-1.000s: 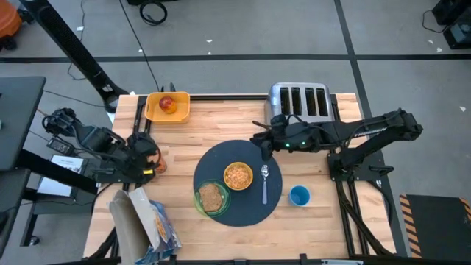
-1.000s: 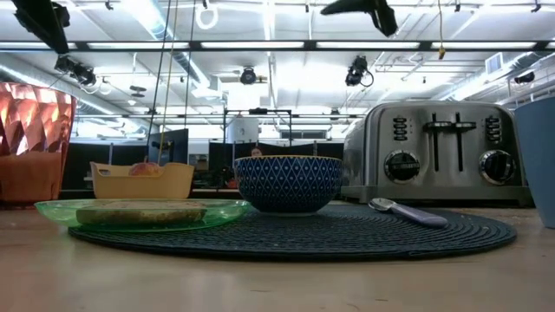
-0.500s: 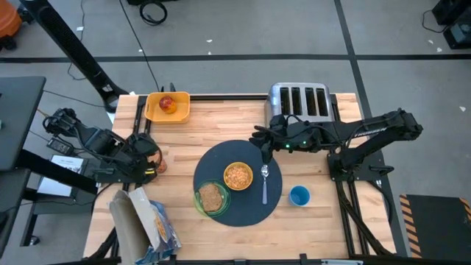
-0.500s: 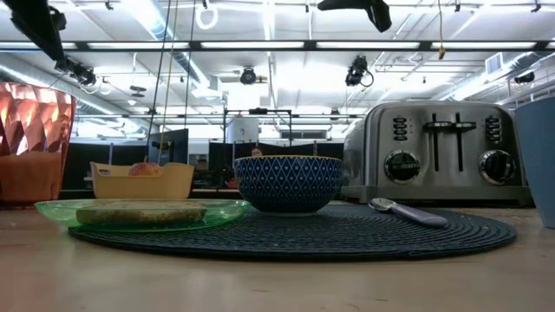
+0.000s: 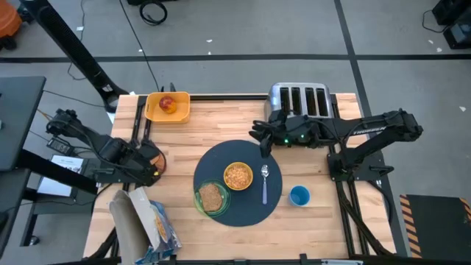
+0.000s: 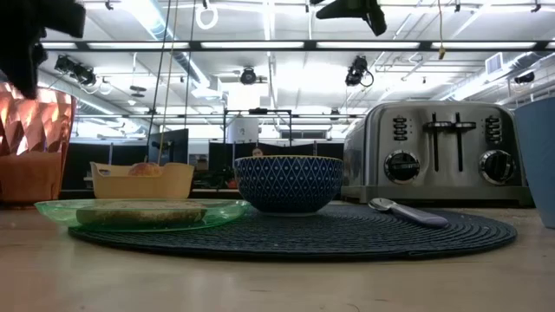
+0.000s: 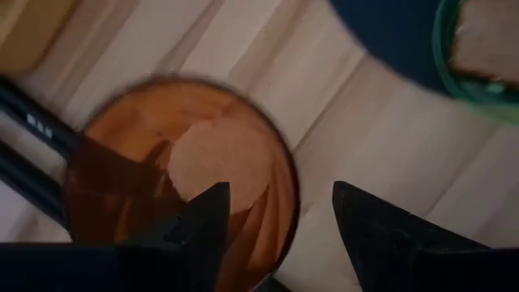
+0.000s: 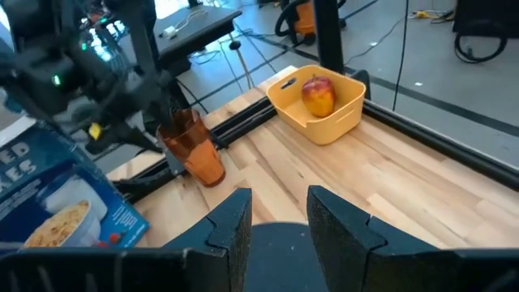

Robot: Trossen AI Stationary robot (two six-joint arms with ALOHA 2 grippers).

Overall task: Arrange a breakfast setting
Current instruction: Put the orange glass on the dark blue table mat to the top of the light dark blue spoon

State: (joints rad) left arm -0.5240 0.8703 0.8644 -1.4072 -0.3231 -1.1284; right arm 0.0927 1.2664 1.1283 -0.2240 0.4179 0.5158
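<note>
The orange tumbler [image 7: 186, 162] stands upright on the wood near the table's left edge, also in the right wrist view [image 8: 193, 150]. My left gripper [image 7: 276, 203] points down over it, open; one finger is over the tumbler's mouth and the other is outside its rim, toward the mat. No touch shows. On the round dark mat [image 5: 237, 213] sit the yellow bowl [image 5: 238, 176], the green plate with toast [image 5: 212, 198] and the spoon [image 5: 265, 184]. The blue cup [image 5: 299, 195] stands right of the mat. My right gripper [image 5: 262, 141] hovers open over the mat's far edge.
The red apple [image 5: 167, 104] lies in the orange-yellow tray [image 5: 180, 114] at the far left. The silver toaster [image 5: 299, 101] stands at the far edge beside my right arm. A cereal box [image 5: 143, 221] lies at the near left corner, close to the tumbler.
My left gripper has gone down onto the orange tumbler and tipped more steeply, its fingers still open. My right gripper has rolled a little in place above the mat's far edge. The tumbler and the mat's things have kept still.
</note>
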